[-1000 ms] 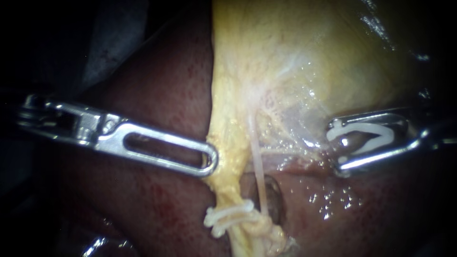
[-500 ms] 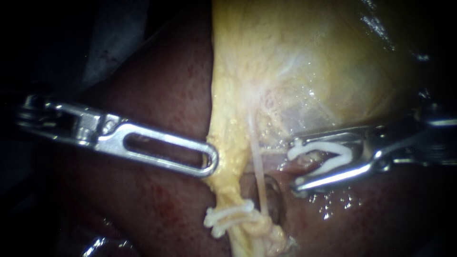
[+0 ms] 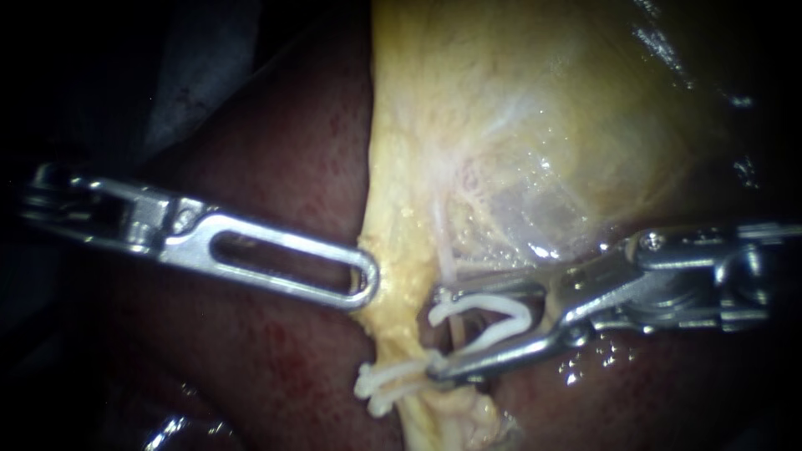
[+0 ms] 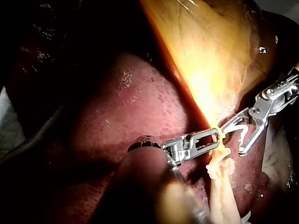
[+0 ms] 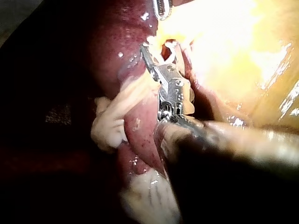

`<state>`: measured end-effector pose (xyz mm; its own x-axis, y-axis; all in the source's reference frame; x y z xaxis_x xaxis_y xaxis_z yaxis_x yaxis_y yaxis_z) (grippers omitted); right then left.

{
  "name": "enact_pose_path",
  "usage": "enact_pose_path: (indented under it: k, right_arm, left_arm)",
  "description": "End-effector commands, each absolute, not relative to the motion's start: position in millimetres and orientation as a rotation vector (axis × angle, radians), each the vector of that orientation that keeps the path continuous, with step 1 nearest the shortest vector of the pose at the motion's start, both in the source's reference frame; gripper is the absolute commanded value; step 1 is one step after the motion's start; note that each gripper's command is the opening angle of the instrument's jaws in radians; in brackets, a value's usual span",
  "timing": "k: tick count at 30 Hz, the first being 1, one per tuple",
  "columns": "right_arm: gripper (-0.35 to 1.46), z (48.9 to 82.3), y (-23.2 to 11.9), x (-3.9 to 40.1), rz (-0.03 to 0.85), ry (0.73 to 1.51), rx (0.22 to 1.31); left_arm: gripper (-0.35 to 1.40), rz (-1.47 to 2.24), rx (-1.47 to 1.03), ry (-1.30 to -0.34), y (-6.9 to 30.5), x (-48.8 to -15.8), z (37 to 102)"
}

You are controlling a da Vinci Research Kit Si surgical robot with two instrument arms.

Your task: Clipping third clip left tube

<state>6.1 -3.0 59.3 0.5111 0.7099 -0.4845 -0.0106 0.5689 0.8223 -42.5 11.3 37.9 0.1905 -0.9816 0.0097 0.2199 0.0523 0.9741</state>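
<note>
Moved: my right instrument (image 3: 436,334) has travelled in from the right edge across the liver (image 3: 276,167). Its tip now sits just beside the yellow strand. My left instrument (image 3: 361,282) has barely shifted.
Right instrument jaws: wide apart, with an open white clip (image 3: 516,309) cradled between them, one leg against each jaw.
Left instrument jaws: closed together, and they appear to pinch the edge of the yellow strand.
Left tube (image 3: 401,326): I take it to be that yellow strand running down from the gallbladder (image 3: 543,108). It carries placed clips (image 3: 388,382) lower down, and the open clip's mouth faces it just above them.
Why held so: I judge the left grip keeps the strand taut and steady, so the new clip can slide across it clear of the placed ones.
Hard to make out: a thin pale tube (image 3: 446,250) runs behind the upper jaw and shows again inside the clip. I cannot tell whether the clip surrounds it or passes in front. The left instrument's under jaw is hidden. Glare washes out the strand in the right wrist view.
</note>
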Motion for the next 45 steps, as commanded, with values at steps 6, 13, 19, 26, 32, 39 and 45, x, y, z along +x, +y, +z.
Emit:
enact_pose_path:
  k: [6,13,19,26,32,39,45]
  right_arm:
    - [0.52,59.6,-2.9,7.4,0.506,0.943,0.874]
    - [0.52,59.9,-3.0,9.4,0.495,0.940,0.880]
    - [0.52,60.5,-3.5,10.7,0.479,0.936,0.890]
    - [0.52,60.8,-3.7,11.6,0.482,0.934,0.891]
    - [0.51,60.8,-3.6,12.2,0.483,0.933,0.891]
    - [0.50,60.9,-3.5,12.2,0.482,0.933,0.891]
    - [0.50,60.5,-3.1,12.2,0.484,0.933,0.894]
  left_arm:
    - [-0.35,-1.147,1.103,-0.922,11.2,-42.6,37.8]
    - [-0.35,-1.148,1.103,-0.922,11.2,-42.6,37.7]
    - [-0.35,-1.148,1.103,-0.922,11.1,-42.6,37.7]
    - [-0.35,-1.149,1.102,-0.923,11.1,-42.8,37.6]
    - [-0.35,-1.150,1.102,-0.923,11.0,-42.9,37.6]
    - [-0.35,-1.150,1.101,-0.923,11.0,-42.9,37.6]
    - [-0.35,-1.150,1.101,-0.923,11.0,-42.9,37.6]
